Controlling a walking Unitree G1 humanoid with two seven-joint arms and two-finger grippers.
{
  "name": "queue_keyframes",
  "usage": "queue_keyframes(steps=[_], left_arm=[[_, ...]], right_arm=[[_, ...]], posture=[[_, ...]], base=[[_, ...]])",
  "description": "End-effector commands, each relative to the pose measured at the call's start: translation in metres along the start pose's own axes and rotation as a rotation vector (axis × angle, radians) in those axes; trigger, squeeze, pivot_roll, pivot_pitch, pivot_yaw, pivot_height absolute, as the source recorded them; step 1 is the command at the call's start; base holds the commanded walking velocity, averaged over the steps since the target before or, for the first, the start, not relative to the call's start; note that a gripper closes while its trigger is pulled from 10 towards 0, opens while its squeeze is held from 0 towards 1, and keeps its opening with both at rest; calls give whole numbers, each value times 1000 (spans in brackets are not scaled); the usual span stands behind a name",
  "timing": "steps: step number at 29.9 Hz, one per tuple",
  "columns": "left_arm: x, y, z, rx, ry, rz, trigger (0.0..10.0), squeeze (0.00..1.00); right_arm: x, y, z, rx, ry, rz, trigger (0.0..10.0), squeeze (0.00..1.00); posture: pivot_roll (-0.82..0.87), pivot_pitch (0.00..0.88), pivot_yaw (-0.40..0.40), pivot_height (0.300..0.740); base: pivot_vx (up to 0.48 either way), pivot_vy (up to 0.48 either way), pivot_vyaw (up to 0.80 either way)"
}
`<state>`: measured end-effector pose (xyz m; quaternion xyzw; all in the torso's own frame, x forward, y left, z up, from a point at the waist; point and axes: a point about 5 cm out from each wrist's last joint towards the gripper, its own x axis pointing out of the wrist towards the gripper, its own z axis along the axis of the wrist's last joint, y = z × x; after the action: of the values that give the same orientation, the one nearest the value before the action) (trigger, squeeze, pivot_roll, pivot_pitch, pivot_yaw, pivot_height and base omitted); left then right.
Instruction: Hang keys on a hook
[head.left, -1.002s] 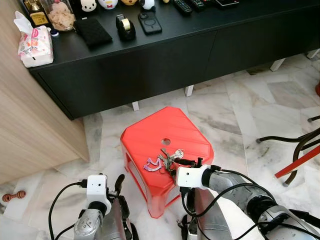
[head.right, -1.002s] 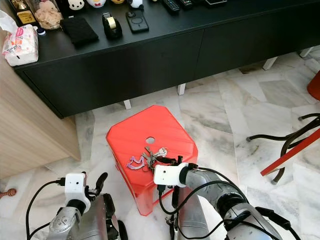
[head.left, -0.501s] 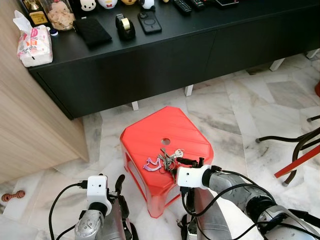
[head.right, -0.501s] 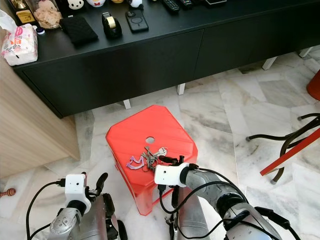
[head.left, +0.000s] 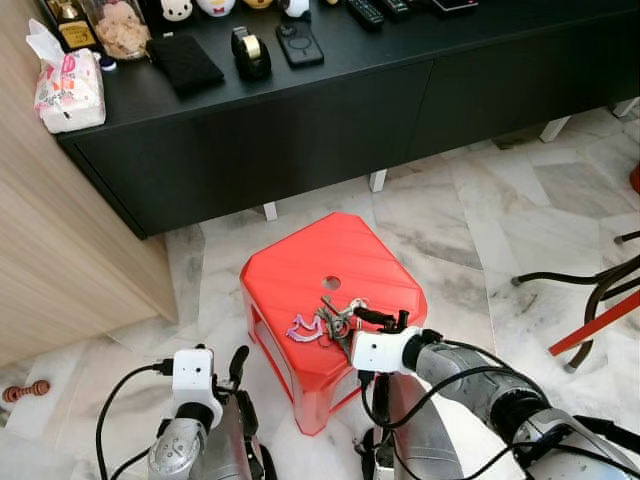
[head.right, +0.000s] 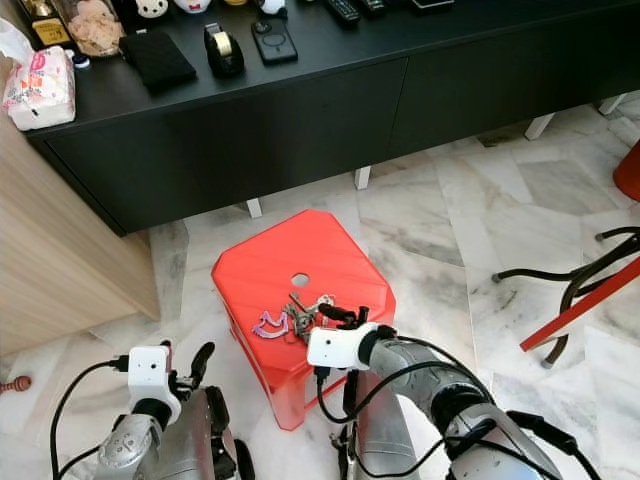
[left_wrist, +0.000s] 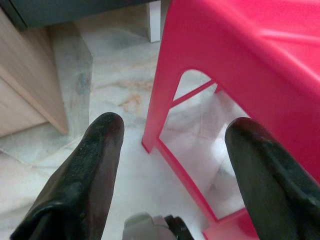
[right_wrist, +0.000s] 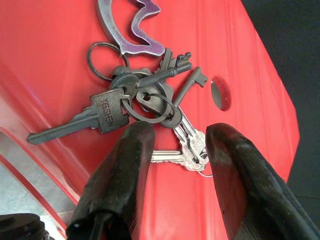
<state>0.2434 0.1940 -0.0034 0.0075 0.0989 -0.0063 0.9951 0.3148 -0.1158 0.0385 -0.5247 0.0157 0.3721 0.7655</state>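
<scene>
Hidden: your right gripper (right_wrist: 172, 150) covers part of the keys (right_wrist: 135, 97).
Count: one bunch on one red stool (head.left: 290, 275).
Claws: both spread, left gripper (left_wrist: 172, 150) beside stool.

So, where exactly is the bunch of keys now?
The bunch of keys lies on top of the red stool, near its front edge, below the small hole. The open right tool is just beside it.

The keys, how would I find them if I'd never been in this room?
Look for the red stool on the marble floor before the long black cabinet. The keys lie on its top, near the robot's right hand, a dark metal bunch with a purple charm.
</scene>
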Motion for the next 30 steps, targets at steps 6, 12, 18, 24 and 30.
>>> queue_keyframes(steps=[6,12,18,24,30], left_arm=[[-8,-3,-9,5,38,-4,10000,0],[-9,-4,-9,7,33,-4,10000,0],[-9,-6,-7,7,26,-5,10000,0],[-9,-6,-5,9,21,-5,10000,0],[-9,-5,-5,9,23,-3,10000,0]], right_arm=[[-1,7,0,-9,-19,14,10000,0],[-2,8,5,-24,-72,28,10000,0],[-2,12,6,-30,-81,43,10000,0],[-3,15,5,-27,-76,51,10000,0],[-4,16,3,-30,-71,58,0,0]], posture=[[-97,261,-36,593],[-97,261,-36,593],[-99,262,-34,593],[-98,264,-35,593],[-98,264,-34,593]], base=[[0,0,0],[0,0,0],[0,0,0],[0,0,0],[0,0,0]])
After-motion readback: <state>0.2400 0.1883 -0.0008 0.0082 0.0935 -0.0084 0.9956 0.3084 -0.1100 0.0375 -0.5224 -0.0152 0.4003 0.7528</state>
